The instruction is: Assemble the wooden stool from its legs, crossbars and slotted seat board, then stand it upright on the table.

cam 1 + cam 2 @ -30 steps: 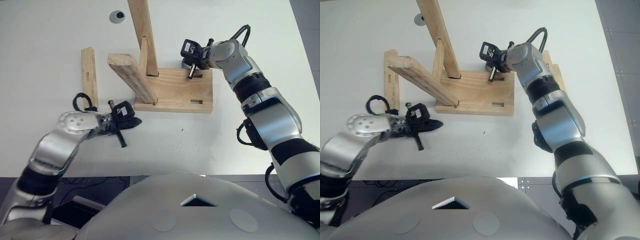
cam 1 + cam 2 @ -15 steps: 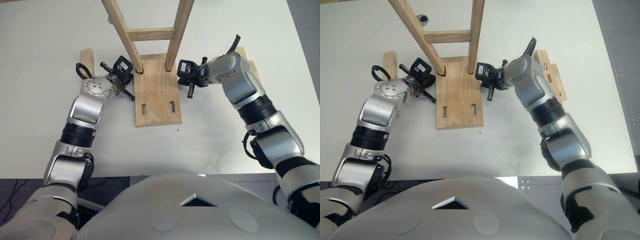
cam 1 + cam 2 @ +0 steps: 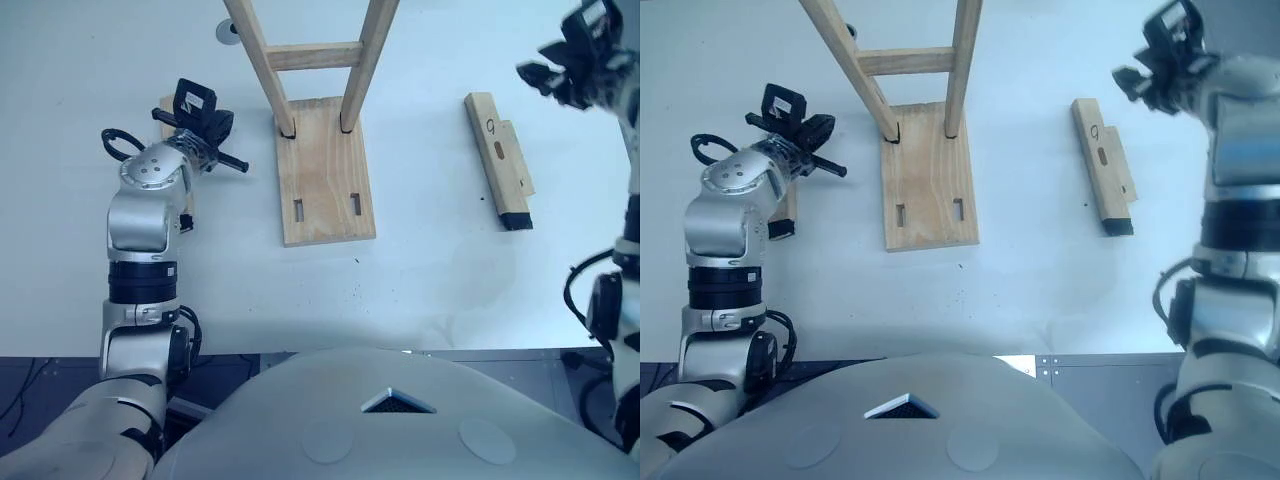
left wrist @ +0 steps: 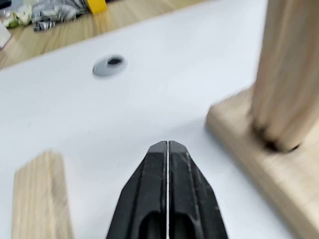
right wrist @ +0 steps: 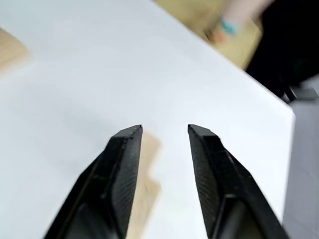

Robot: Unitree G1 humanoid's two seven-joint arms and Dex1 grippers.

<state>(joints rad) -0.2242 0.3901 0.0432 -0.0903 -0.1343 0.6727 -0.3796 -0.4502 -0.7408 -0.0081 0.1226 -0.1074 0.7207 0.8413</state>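
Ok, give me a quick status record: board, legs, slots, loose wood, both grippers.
board: flat on the table, slots up
legs: two, standing in the far slots, joined by a crossbar
near slots: both empty
right piece: loose, flat on the table, right of the board, apart from it
left piece: loose, flat, partly hidden under the left arm
left gripper: shut, empty, left of the board
right gripper: open, empty, at the far right beyond the right piece

Open table [image 3: 420, 170] between seat board [image 3: 325, 175] and loose leg [image 3: 489, 128]; upright legs [image 3: 262, 70] block the board's far end.
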